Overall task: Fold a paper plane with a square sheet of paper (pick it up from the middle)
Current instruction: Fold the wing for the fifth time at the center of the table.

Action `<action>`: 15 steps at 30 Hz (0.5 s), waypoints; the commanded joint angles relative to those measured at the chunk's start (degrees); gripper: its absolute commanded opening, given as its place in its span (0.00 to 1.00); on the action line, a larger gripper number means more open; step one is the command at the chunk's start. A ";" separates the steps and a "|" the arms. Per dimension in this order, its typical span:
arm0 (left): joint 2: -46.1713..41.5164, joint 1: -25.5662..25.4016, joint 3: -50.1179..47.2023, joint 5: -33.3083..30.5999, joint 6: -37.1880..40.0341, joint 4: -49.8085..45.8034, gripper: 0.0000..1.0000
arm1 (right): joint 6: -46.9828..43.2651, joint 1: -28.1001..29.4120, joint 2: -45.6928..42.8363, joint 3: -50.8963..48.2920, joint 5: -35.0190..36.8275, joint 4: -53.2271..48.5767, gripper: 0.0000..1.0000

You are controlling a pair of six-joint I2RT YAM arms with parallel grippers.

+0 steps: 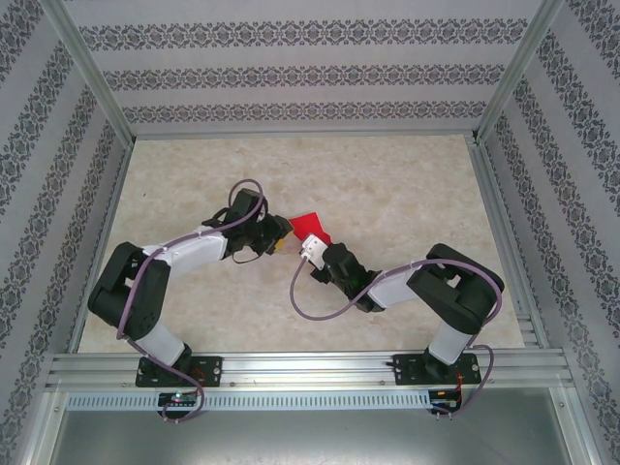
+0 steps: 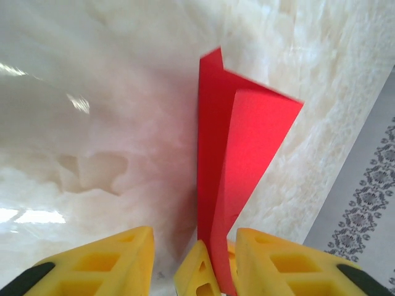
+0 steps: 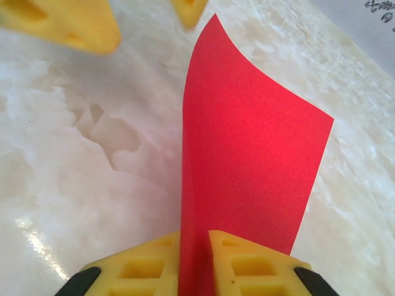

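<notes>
The right gripper (image 3: 194, 239) is clamped on the near edge of the red paper sheet (image 3: 247, 154), which is matte and smooth, over the middle of the glossy, marbled table (image 3: 74, 172). The left wrist view adds the sheet's fold, two layers. The left gripper (image 2: 194, 237) jaws stand apart astride it, gripping nothing.

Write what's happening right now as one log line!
left gripper: open | right gripper: shut on red paper | red paper: folded, not yet a plane

Our arms bend inward, meeting mid-table; left gripper (image 2: 196, 234) parted, right gripper (image 3: 195, 237) pinching the red paper (image 3: 247, 160).
</notes>
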 commanded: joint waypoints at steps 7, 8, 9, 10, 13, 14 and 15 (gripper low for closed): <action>-7.97 3.13 -1.33 -2.02 6.95 -3.41 0.51 | 9.72 -2.22 -4.13 0.42 -13.52 -3.36 0.11; -8.59 3.04 -2.25 -1.85 7.13 -2.13 0.51 | 11.89 -2.99 -4.48 0.69 -15.58 -3.80 0.11; -9.12 3.05 -3.18 -1.87 7.14 -0.68 0.51 | 13.47 -3.70 -4.77 0.84 -17.20 -4.07 0.10; -9.90 3.03 -4.54 -1.88 7.14 1.07 0.51 | 15.32 -4.49 -5.04 0.96 -18.76 -4.25 0.10; -11.61 2.87 -6.79 -2.13 7.70 3.91 0.52 | 19.59 -6.48 -5.65 1.10 -22.45 -4.28 0.09; -11.90 2.67 -7.19 -2.06 8.24 4.28 0.52 | 20.74 -7.07 -5.88 0.96 -23.36 -4.11 0.08; -11.91 2.49 -7.31 -2.04 8.80 4.38 0.52 | 21.44 -7.50 -6.14 0.85 -23.80 -4.14 0.08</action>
